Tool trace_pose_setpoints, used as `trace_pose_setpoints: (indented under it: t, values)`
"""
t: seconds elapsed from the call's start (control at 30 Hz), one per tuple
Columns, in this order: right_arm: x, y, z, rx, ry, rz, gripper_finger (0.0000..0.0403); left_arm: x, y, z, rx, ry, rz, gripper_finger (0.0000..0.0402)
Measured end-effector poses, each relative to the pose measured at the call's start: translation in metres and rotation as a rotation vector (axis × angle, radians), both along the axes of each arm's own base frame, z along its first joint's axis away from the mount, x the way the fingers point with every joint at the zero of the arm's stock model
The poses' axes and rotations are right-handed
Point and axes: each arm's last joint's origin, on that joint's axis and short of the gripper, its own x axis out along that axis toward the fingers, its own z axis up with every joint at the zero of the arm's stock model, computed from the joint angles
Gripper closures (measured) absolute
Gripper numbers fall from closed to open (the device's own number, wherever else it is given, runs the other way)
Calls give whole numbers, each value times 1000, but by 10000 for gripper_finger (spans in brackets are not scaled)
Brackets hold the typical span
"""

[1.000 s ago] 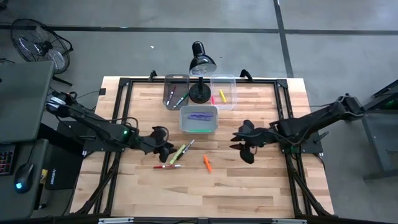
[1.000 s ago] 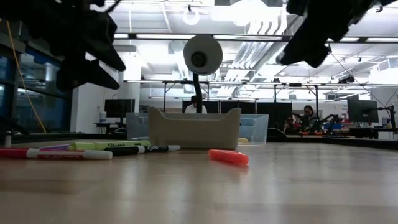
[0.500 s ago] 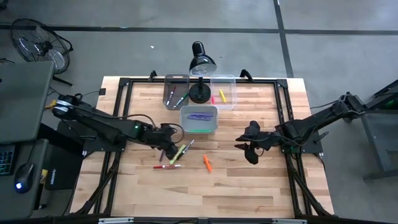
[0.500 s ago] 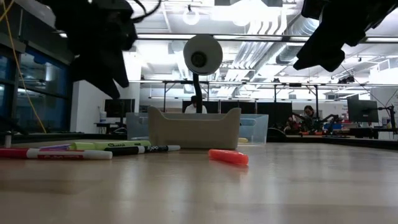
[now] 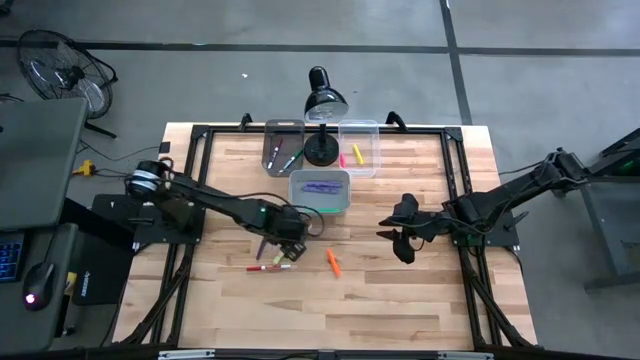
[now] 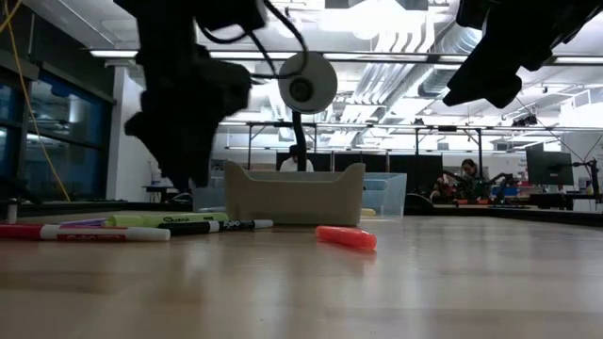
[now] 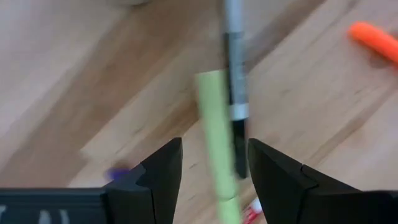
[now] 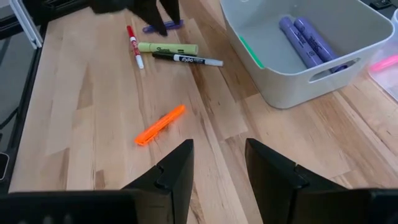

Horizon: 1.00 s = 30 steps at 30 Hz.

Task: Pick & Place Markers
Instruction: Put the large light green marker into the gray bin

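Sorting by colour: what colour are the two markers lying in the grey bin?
Purple markers in the grey bin, clearest in the right wrist view.

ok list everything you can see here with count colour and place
loose markers: 5 on the table; orange, yellow-green, black-and-white, red-and-white, purple
grey bin: 1, holds two purple markers
clear bins: 2, beside the lamp, markers inside
desk lamp: 1, black, table's far edge
floor fan: 1, off the table
left gripper: open, above the yellow-green marker
right gripper: open, hovering over bare table
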Motion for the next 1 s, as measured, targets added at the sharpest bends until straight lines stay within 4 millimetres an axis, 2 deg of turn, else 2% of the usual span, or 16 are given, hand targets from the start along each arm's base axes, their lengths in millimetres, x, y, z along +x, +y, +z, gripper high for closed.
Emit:
trace_pose_setpoints:
  t: [0.17, 0.3, 0.53, 1.0]
  values:
    - [0, 0, 0, 3, 0, 2, 270, 17, -5, -8, -16, 31, -21, 225]
    - [0, 0, 1, 12, -7, 6, 270, 22, -6, -15, -25, 85, -20, 225]
    - [1, 1, 2, 23, -21, 3, 270, 19, -6, -27, -7, 185, -17, 225]
    - [1, 1, 2, 44, -19, 3, 270, 24, -7, -40, -24, 206, -29, 225]
